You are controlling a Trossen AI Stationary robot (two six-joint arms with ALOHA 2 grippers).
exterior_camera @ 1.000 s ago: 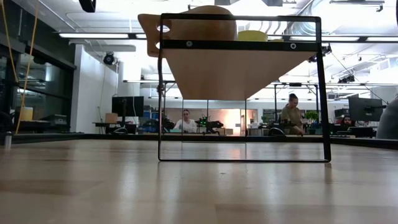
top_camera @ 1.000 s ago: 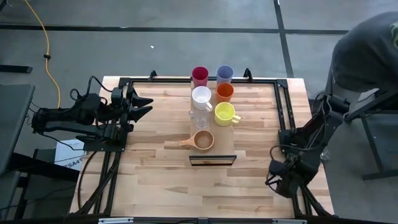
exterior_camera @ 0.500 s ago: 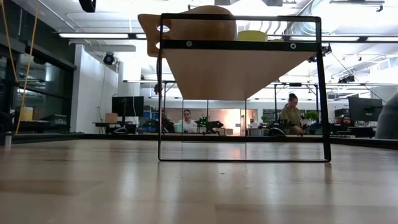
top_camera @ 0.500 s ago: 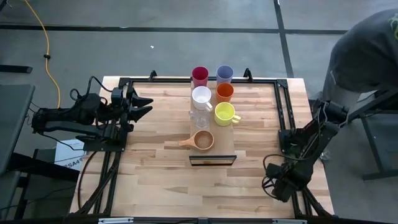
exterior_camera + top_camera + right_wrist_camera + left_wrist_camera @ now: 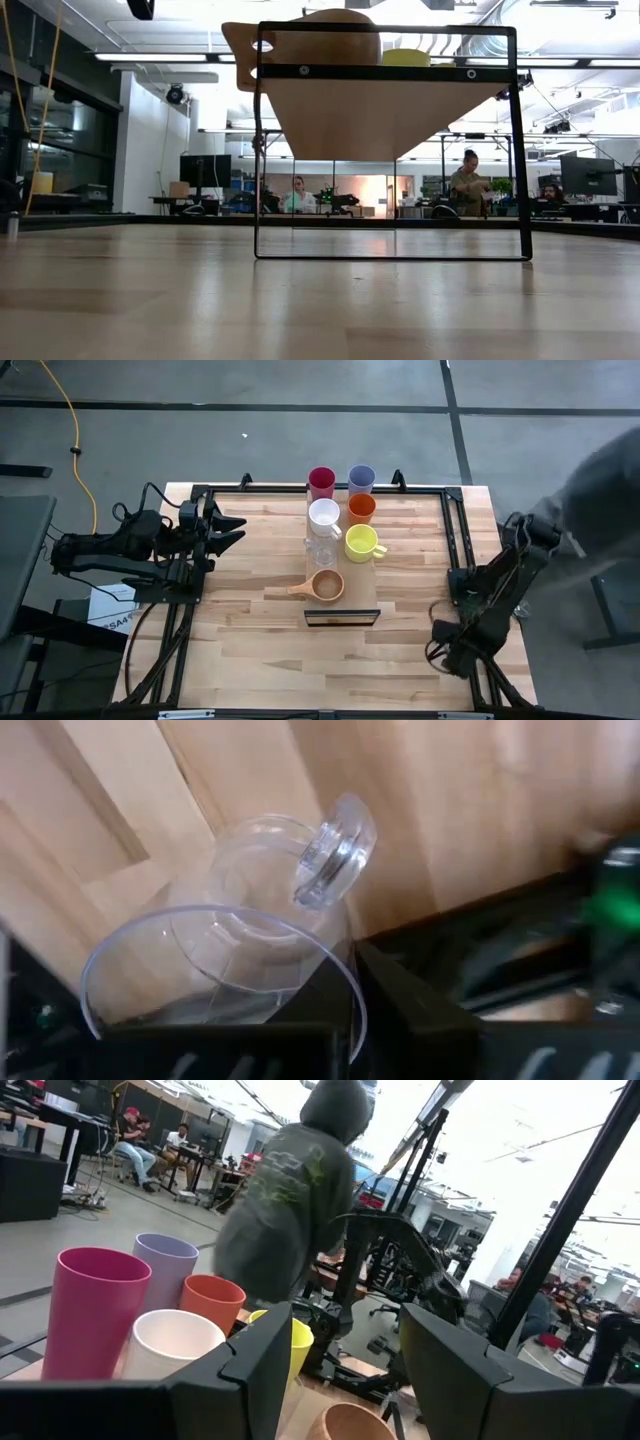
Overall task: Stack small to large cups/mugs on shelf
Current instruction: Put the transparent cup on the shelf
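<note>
As our right end effector (image 5: 452, 656), at four o'clock on the worktop (image 5: 250, 650), clamps a clear glass (image 5: 230, 970) by its rim, we fear slipping; left end effector (image 5: 232, 528) stays released.

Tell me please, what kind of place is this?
Probably a robotics lab inside an open office. Two dark robot arms are mounted at a striped butcher-block wooden table; behind it, people sit at desks with dark computer monitors under long ceiling lights.
</note>
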